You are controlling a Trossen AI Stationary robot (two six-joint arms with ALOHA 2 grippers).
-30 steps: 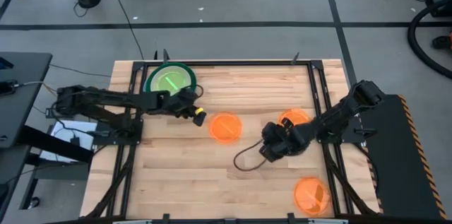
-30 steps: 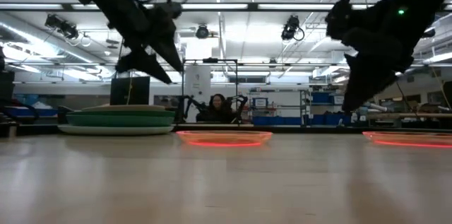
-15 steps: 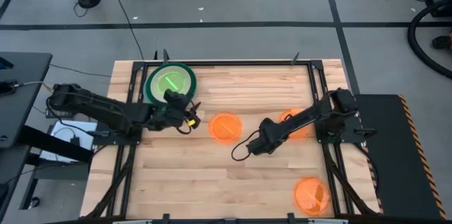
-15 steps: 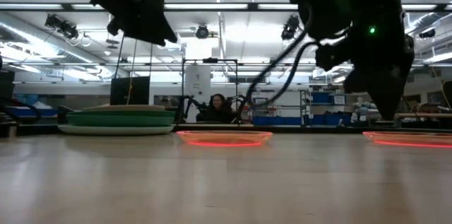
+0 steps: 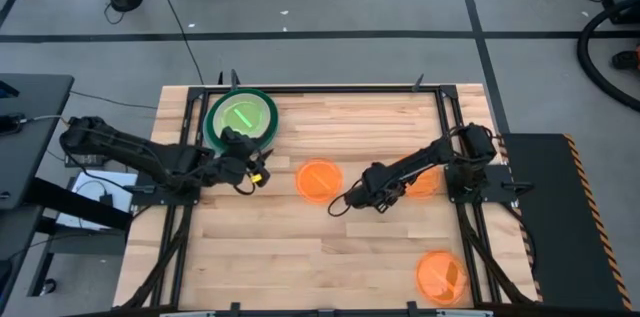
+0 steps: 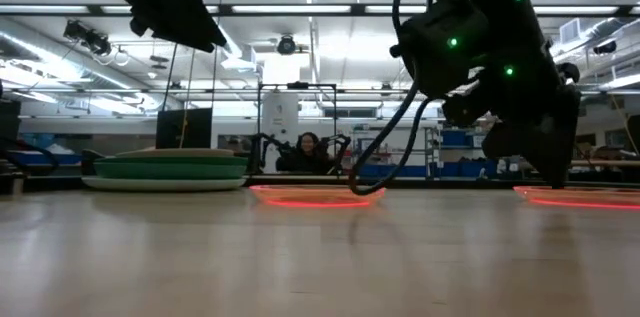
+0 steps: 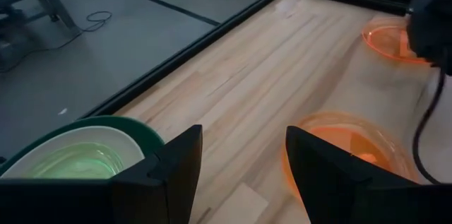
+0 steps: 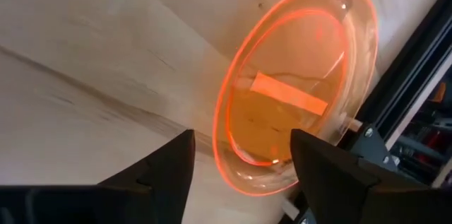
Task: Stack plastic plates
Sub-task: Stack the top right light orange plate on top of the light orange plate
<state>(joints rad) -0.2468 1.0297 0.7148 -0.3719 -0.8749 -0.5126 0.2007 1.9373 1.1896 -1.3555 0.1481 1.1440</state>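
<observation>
Inspection of the wooden counter [image 5: 300,257]. A stack [image 5: 240,117] is already formed at the far left corner: a dark-green plate with a cream plate inside it and a neon-green plate [image 5: 240,114] on top. Three translucent orange plates lie loose: a centre one [image 5: 319,180], one near the right rail [image 5: 420,179] partly under the right arm, and one at the near right corner [image 5: 441,276].

Left tool [image 5: 256,171]: fingers wide apart, nothing between them, hovering between the stack and the centre orange plate. In its wrist view the stack [image 7: 78,153] shows on one side of the dark fingers [image 7: 176,164] and the centre plate [image 7: 346,143] on the other.

Right tool [image 5: 358,197]: spread wide and empty, low by the edge of the orange plate near the right rail. Its wrist camera looks over an orange plate [image 8: 293,83] lying flat, close to the black frame rail [image 8: 406,75].

Judgement: the centre plate lies between both tools; the right tool appears nearer. Being round, the plate offers no preferred grip axis; only the rim does.
</observation>
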